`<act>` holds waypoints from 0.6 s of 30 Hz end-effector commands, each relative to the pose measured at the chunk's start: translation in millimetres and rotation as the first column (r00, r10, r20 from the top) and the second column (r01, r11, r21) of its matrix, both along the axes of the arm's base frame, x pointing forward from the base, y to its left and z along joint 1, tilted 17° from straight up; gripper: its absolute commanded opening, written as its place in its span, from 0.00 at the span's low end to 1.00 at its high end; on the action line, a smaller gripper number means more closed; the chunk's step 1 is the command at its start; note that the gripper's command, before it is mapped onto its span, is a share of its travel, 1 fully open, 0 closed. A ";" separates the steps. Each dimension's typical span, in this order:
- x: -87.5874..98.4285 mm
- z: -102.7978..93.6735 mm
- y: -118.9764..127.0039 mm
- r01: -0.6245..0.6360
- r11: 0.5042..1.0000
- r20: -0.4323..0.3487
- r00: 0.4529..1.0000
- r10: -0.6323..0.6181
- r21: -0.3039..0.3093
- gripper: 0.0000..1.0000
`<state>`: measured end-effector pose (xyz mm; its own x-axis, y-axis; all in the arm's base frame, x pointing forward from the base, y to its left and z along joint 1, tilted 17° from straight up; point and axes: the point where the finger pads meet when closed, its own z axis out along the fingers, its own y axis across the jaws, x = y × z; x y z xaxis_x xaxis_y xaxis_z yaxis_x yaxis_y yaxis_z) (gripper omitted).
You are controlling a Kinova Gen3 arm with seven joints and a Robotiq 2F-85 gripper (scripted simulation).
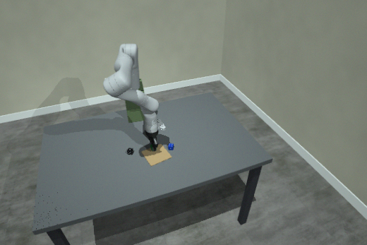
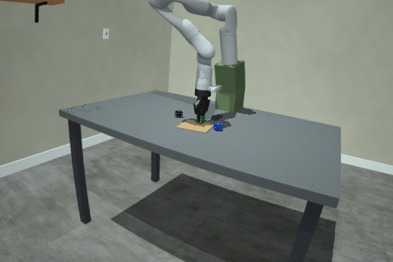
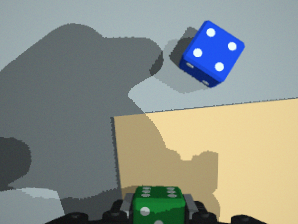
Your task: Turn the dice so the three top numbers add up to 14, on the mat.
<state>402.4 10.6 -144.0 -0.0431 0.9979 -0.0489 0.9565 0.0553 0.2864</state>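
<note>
My gripper [image 1: 154,148] [image 2: 201,120] [image 3: 158,207] is shut on the green die [image 2: 202,119] [image 3: 160,194]. It holds the die at the tan mat's back part, on or just above it; contact is unclear. One green face shows six pips; another is cut off by the wrist view's lower edge. The mat [image 1: 157,158] [image 2: 190,128] [image 3: 255,150] looks flat. The blue die [image 1: 171,147] [image 2: 218,127] [image 3: 212,50] lies on the table just off the mat, four on top. The black die [image 1: 130,151] [image 2: 178,113] lies off the mat on the other side; its top number is too small to read.
The grey table [image 1: 95,181] [image 2: 264,149] carries the mat and dice. The arm's green pedestal [image 1: 135,114] [image 2: 230,88] stands behind the gripper. The arm's shadow falls over part of the mat and the table behind it.
</note>
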 end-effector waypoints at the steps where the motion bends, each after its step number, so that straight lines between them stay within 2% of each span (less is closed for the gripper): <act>1: 0.4 0.4 0.0 0.000 1.000 0.001 1.000 0.000 0.000 0.26; 18: 1.4 -2.9 -0.1 0.000 1.000 0.001 1.000 0.000 0.000 0.26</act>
